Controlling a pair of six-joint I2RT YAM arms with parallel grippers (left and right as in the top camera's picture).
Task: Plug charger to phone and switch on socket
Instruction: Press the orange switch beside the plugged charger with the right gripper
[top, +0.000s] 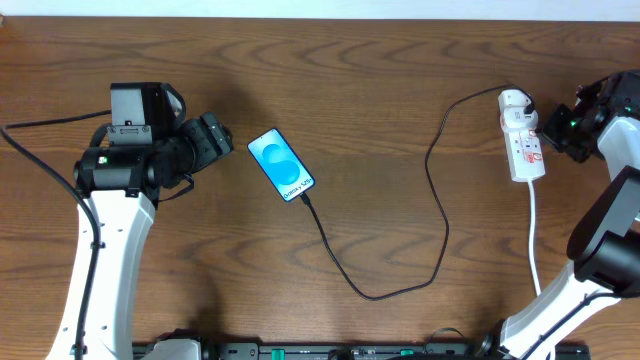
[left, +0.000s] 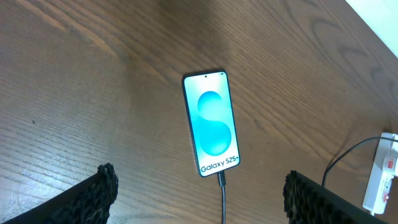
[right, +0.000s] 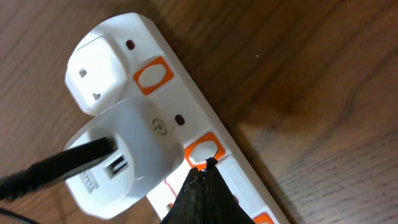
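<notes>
"Socket (top: 523, 140) sits far right on the tabletop (top: 400, 80); why is the right hand (right: 205, 173) there?"

"Pinched closed, its tip meets an orange switch (right: 204, 149), likely to press it. Charger (right: 56, 169) already reaches the phone (left: 211, 124), so the left hand (left: 202, 193) hovers wide above it."

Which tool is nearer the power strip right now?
Right. The right tool sits at the power strip, its closed tip at an orange-rimmed switch beside the adapter. The left tool is far off, next to the phone.
</notes>
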